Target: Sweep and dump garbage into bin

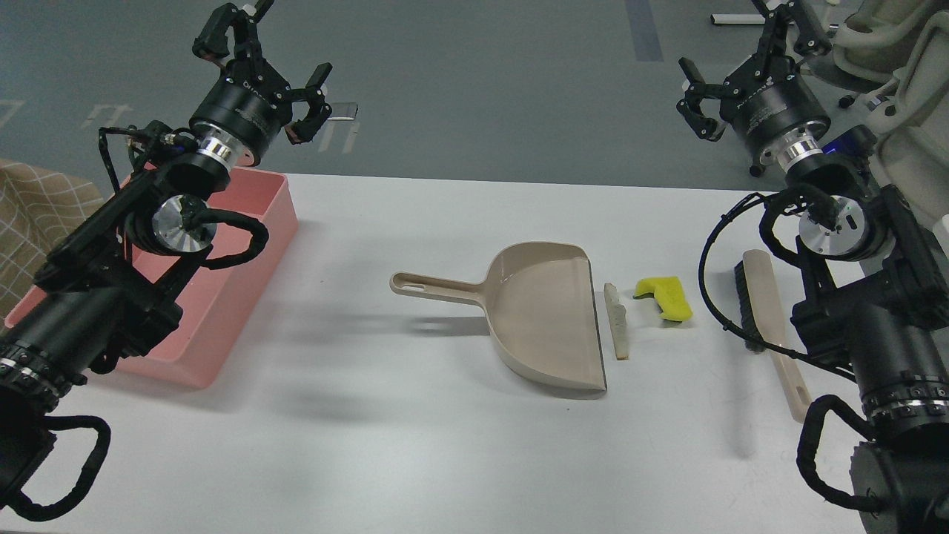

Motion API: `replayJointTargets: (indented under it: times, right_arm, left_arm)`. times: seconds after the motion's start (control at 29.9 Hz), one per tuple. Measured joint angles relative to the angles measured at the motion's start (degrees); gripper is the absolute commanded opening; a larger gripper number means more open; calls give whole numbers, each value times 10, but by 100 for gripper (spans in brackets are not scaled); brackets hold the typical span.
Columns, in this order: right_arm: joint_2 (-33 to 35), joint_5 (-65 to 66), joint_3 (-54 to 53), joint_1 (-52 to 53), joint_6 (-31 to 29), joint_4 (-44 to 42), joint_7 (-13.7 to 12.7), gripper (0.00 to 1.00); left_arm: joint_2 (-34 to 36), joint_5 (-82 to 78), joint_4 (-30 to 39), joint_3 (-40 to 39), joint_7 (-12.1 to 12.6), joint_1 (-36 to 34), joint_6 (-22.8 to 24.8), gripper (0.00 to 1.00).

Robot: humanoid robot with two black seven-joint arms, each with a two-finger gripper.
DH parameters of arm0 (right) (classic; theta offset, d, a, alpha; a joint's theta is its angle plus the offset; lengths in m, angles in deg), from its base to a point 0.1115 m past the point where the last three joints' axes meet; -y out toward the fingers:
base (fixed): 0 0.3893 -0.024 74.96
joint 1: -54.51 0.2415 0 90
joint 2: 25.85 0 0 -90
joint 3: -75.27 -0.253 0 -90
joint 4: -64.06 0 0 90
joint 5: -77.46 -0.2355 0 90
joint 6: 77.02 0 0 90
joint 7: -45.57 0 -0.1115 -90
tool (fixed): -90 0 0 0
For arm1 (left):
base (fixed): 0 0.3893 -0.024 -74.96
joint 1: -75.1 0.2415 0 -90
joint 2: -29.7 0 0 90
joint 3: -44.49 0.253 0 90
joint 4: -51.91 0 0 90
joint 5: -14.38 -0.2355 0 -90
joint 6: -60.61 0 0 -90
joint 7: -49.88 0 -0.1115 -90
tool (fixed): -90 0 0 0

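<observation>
Garbage lay on white table [445,460]: yellow sponge chunk [665,298] & pale slice [617,331], just right of beige dustpan [545,319]. Pink bin [248,245] sat far left. Left gripper [270,70] & right gripper [734,52] hung spread wide, empty. Brush [771,326] lay by right arm.

A white table [460,460] fills the lower view. Beyond its far edge lies grey floor [482,89] marked with pale tape lines. Left of the table sits checked beige fabric [37,215]; past its far right corner, beige moulded furniture [897,67].
</observation>
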State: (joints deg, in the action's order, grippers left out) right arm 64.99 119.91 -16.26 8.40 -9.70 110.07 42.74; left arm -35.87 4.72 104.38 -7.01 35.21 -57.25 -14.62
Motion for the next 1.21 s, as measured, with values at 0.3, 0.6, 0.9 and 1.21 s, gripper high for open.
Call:
replayJointTargets:
  times: [0.3,0.6,0.9,1.21]
  right_arm:
    - [11,-2,-5,-4,1,-4,-6,100]
    - [11,-2,-6,-32,-15,18,1,100]
    - [59,-5,-16,-169,-24,154,0,100]
    - [89,-43,-54,-298,-25,264,-1,100]
  left_arm:
    - [-5,1,0,-1,-1,-7,3,98]
    - [-14,1,10,-5,-4,-8,10,98]
    - [21,4,96,-16,-7,57,5,98]
    - [168,3,250,-45,-5,208,23,98]
